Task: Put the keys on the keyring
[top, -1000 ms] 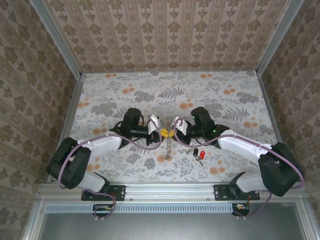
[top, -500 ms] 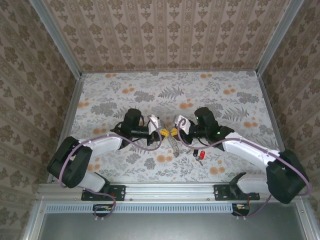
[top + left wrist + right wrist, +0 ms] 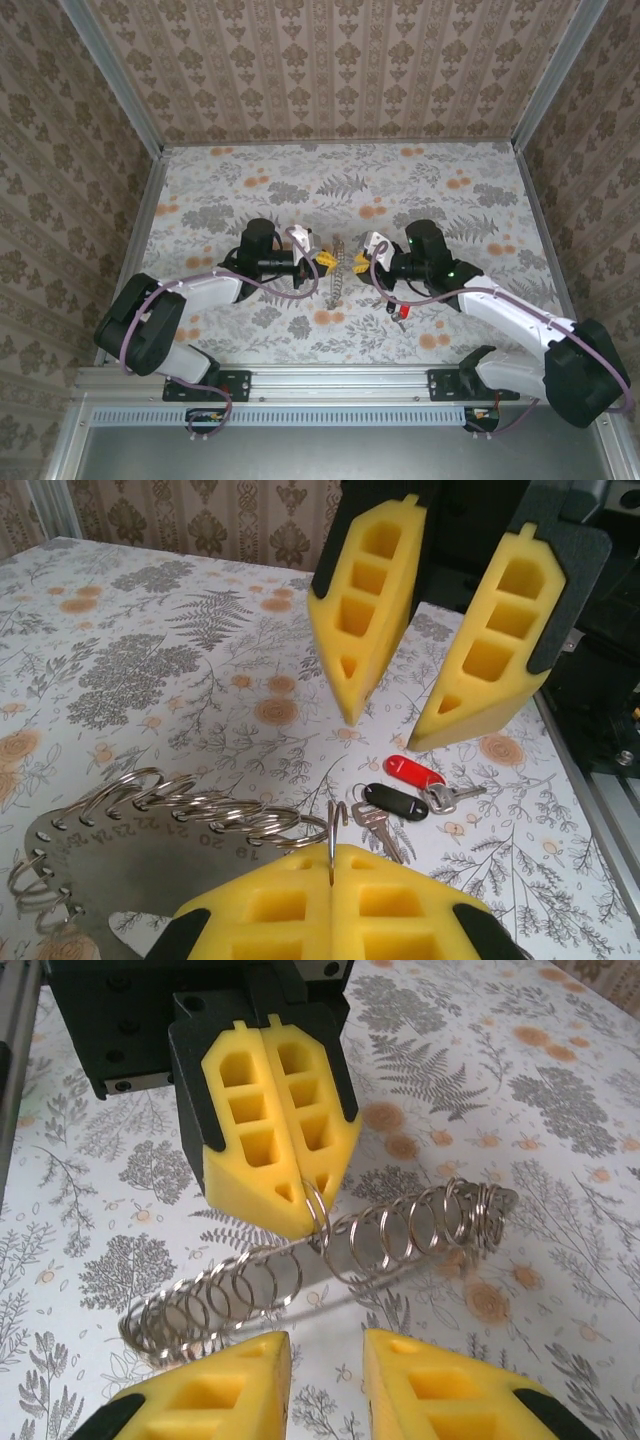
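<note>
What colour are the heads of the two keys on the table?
Red key, black key; left wrist view shows them best.

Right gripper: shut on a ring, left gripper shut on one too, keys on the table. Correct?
No. The right gripper is open, nothing between its jaws, per the left wrist view. The left gripper is shut on a ring, and the keys lie on the table.

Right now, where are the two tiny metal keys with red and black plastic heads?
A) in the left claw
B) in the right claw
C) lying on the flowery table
C: the red-headed key and the black-headed key lie flat on the flowery table, nothing gripping them.
</note>
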You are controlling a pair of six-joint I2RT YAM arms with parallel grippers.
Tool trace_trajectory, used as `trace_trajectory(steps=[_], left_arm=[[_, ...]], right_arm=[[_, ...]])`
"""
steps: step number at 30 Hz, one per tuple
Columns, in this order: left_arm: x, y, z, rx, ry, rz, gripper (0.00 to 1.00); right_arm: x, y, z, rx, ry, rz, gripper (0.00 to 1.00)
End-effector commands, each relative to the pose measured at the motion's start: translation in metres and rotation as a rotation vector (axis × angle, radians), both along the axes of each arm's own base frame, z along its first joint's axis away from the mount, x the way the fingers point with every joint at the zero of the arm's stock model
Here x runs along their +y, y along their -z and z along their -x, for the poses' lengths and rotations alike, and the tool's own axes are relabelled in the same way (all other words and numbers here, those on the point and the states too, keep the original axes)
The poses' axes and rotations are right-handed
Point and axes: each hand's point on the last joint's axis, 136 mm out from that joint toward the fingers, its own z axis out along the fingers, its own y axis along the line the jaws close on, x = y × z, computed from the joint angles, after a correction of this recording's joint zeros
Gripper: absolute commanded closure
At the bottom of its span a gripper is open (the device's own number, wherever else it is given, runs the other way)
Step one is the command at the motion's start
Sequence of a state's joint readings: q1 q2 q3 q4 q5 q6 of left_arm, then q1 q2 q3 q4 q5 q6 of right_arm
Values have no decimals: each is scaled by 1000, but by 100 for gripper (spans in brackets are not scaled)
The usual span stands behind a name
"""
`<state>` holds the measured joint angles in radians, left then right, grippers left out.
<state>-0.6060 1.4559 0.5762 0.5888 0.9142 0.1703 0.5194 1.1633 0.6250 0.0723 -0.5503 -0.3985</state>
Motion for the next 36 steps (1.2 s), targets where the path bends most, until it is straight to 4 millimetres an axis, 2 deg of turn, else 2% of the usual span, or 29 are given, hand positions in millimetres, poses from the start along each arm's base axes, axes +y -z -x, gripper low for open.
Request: trace_trajectory(steps=[1,8,26,32,36], left_arm=[[-1,-19,4,-23,40,57,100],[-2,-23,3,-26,47,60,100],[-4,-25,3,-26,57,59,100],[-4,-25,3,-21,63,58,100],[-4,-25,3,-25,61,56,100]], right_arm=[[16,-25,-3,-78,-89,-76,73],[24,-28,-3,-120,-154,-85,74],[33,-16,-12,-105,-174,-85,74],[36,-14,-16,-94,-174,-92,83],[35,-13,-17,-93,-167,-88,93]])
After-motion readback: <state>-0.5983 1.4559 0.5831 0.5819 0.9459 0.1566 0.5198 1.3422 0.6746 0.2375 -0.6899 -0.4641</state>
